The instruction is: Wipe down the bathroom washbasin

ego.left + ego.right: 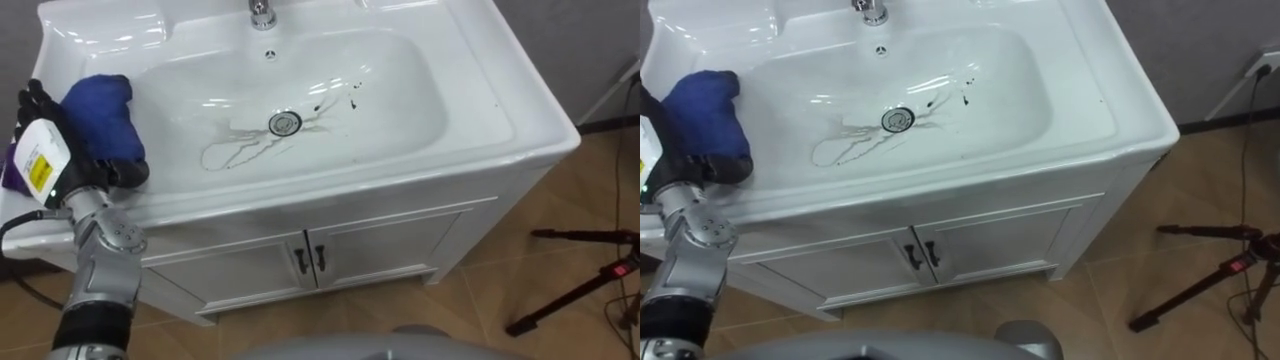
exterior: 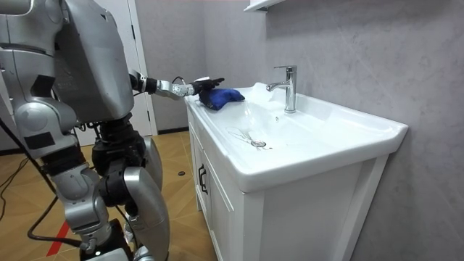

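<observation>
Left eye view: resting open on a bunched blue cloth (image 1: 100, 115), left hand (image 1: 50, 155) at the left rim of the basin (image 1: 490, 105). Cloth lying on that rim, long axis front to back, far end pointing toward the wall. Thin dark streaks (image 1: 240, 150) spread beside the drain (image 1: 285, 123). Room view: standing at the cabinet (image 2: 217, 196) front, left arm stretched out, cloth's length aimed toward the faucet (image 2: 288, 87) side.

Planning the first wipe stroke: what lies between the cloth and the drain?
Nothing solid: bare white basin slope runs from the cloth to the drain, crossed near the drain by thin dark streaks. The left eye view shows it.
</observation>
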